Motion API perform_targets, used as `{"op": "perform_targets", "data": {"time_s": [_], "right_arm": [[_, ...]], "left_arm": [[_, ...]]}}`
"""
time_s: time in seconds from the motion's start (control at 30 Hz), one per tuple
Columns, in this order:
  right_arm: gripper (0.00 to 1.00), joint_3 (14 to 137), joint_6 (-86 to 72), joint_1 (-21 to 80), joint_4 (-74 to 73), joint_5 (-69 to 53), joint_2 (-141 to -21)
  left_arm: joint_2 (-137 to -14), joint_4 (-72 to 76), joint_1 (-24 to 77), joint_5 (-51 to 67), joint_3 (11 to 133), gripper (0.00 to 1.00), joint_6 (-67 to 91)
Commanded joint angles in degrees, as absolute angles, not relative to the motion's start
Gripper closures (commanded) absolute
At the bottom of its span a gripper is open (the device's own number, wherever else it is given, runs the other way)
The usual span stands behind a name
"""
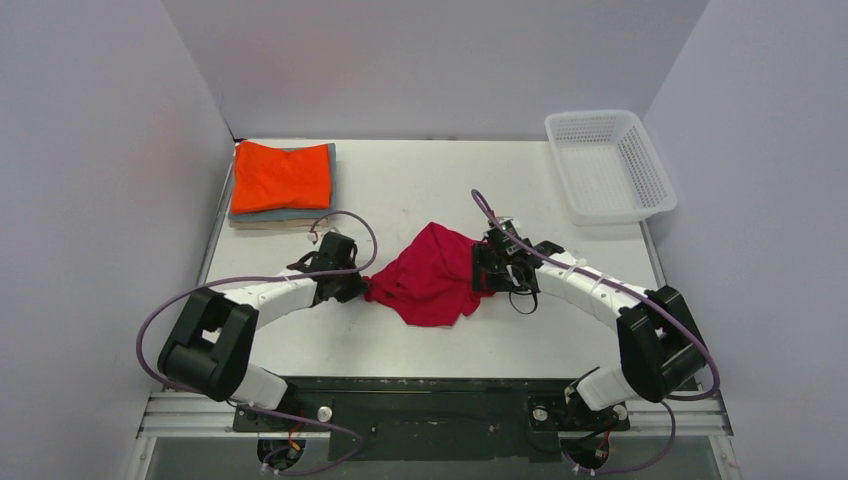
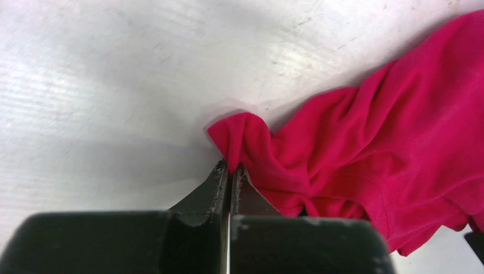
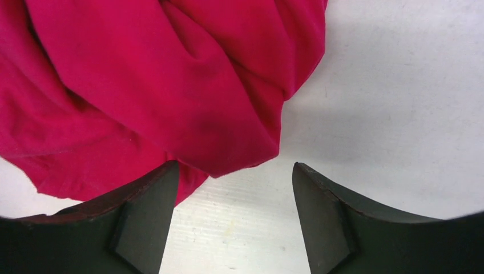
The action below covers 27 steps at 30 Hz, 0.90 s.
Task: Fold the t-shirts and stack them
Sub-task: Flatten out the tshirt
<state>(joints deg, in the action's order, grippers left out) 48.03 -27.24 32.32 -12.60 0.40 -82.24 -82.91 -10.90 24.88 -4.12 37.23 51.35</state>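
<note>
Nearest the arm bases, the left gripper [image 1: 356, 284] reaches in low from the left. In its wrist view the left gripper [image 2: 229, 166] has its jaws drawn to a thin slit, clamped on a raised fold at the edge of the crimson t-shirt [image 2: 376, 148]. The pinched bit itself is hidden behind the fingertips, and the shirt runs off the right side of that view.

The crimson t-shirt [image 1: 430, 275] lies crumpled in a heap at the middle of the table [image 1: 420, 190], between the two grippers; neck and sleeves cannot be picked out in the bunched cloth.

The right gripper [image 1: 487, 268] sits at the heap's right edge, partly masked from above by its own wrist and cable. In the wrist view the right gripper [image 3: 234, 168] stands with its jaws apart. One finger [image 3: 145, 200] touches the cloth; the other sits over bare table.

Farther back, at the far left corner, a folded orange t-shirt [image 1: 282, 175] tops a stack. Only thin edges show of the grey-blue t-shirt [image 1: 292, 213] and the beige t-shirt [image 1: 262, 224] beneath.

At the far right, a white mesh basket [image 1: 660, 205] overhangs the table's edge.
</note>
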Motion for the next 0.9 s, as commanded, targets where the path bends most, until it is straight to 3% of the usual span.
{"op": "perform_targets", "data": {"time_s": [0.0, 0.07, 0.13, 0.27, 0.33, 0.57, 0.87], "right_arm": [[0.36, 50.1, -27.7, 32.8, -11.5, 1.3, -84.6], [0.46, 50.1, -27.9, 32.9, -11.0, 2.2, -85.2], [0.7, 50.7, -28.2, 32.9, -11.4, 4.3, -85.7], [0.93, 51.9, -27.6, 32.9, -12.0, 6.8, -86.3], [1.0, 52.8, -27.3, 32.9, -13.1, 9.2, -85.9], [1.0, 58.9, -24.4, 32.6, -21.6, 21.7, -75.0], [1.0, 77.4, -18.4, 31.9, -31.6, 19.3, -64.7]], "left_arm": [[-87.0, -8.4, 25.1, -2.5, 37.7, 1.0, 51.2], [-86.4, -7.8, 25.2, -3.1, 37.5, 1.0, 50.7], [-84.3, -8.2, 25.3, -4.8, 37.1, 1.0, 50.2], [-77.6, -10.2, 25.4, -9.9, 36.8, 1.0, 49.0], [-73.7, -11.7, 25.3, -13.0, 36.9, 1.0, 48.7], [-61.4, -19.8, 25.2, -27.1, 43.8, 1.0, 46.1], [-50.1, -22.1, 25.0, -34.6, 59.3, 1.0, 39.9]]}}
